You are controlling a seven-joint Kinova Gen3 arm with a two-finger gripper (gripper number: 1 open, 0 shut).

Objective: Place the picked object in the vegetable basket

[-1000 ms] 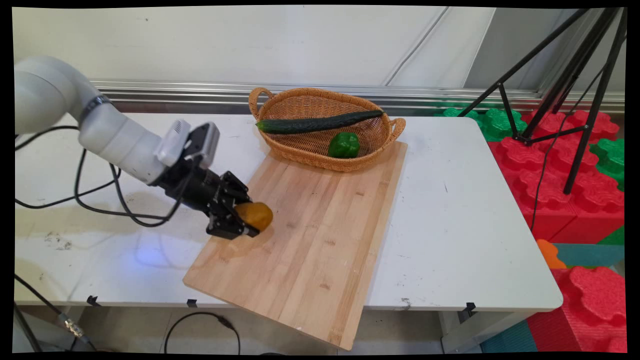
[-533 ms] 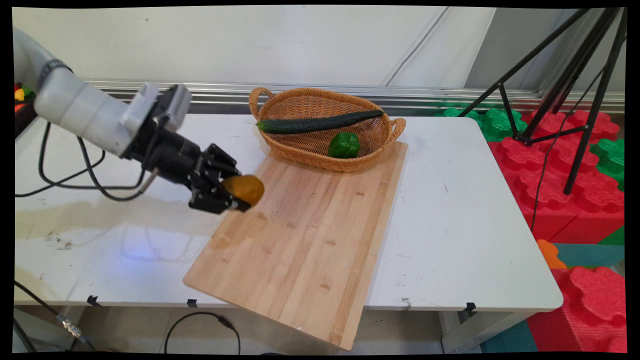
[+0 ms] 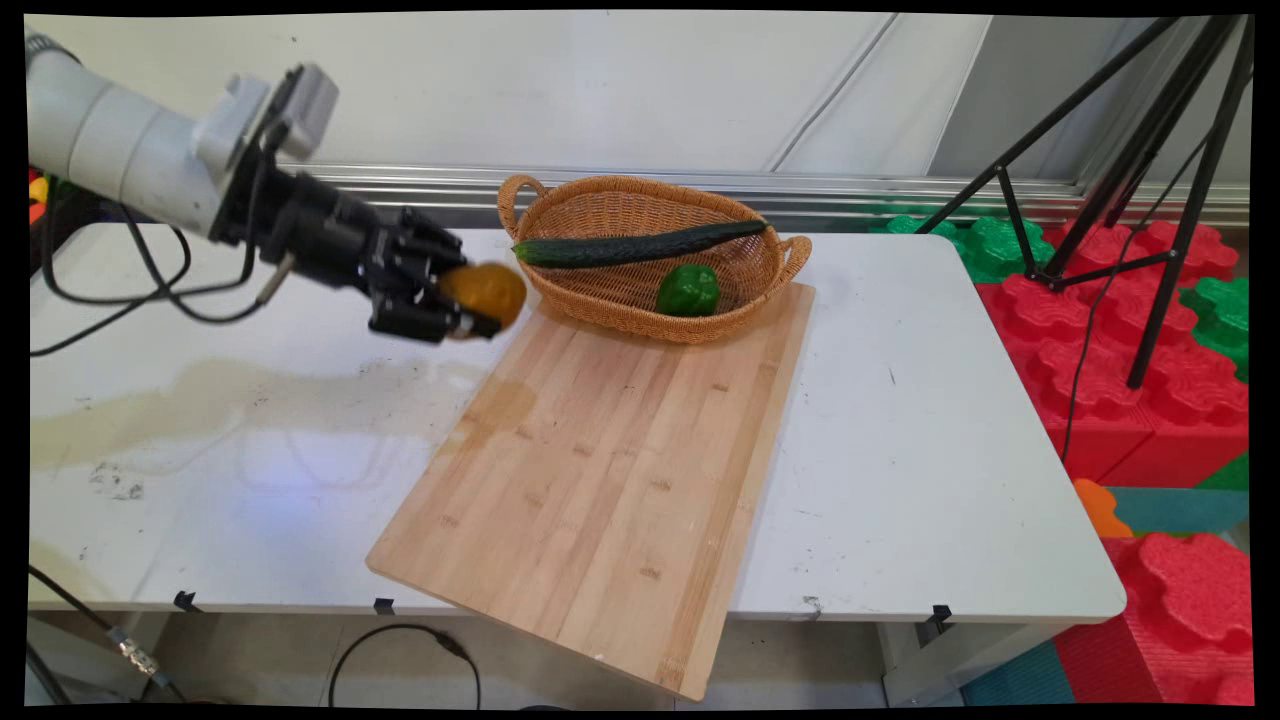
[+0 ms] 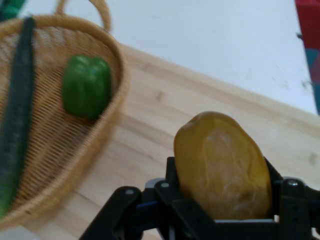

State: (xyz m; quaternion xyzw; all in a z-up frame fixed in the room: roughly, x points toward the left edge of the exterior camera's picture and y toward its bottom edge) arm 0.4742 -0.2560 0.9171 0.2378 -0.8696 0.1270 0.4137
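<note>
Clamping a yellow-brown potato (image 3: pixel 484 291) across its middle, the end effector (image 3: pixel 462 302) hangs above the white surface (image 3: pixel 930 420), just beside the wicker basket (image 3: pixel 640 300) and cutting board (image 3: pixel 620 470). The potato looks firm, smooth and rounded, probably slippery at its ends.

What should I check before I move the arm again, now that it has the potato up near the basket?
1. Grip: pincer shut on the potato, which sits between both fingers in the hand view. Ok.
2. Potato lifted off the cutting board: ok.
3. Room in the basket: the cucumber lies across it and the green pepper sits at its near side, with bare wicker between. Ok.
4. Potato over the basket: not ok, it is beside the left rim.
5. Height over the rim: cannot tell.
6. Cables off the table things: ok.
</note>
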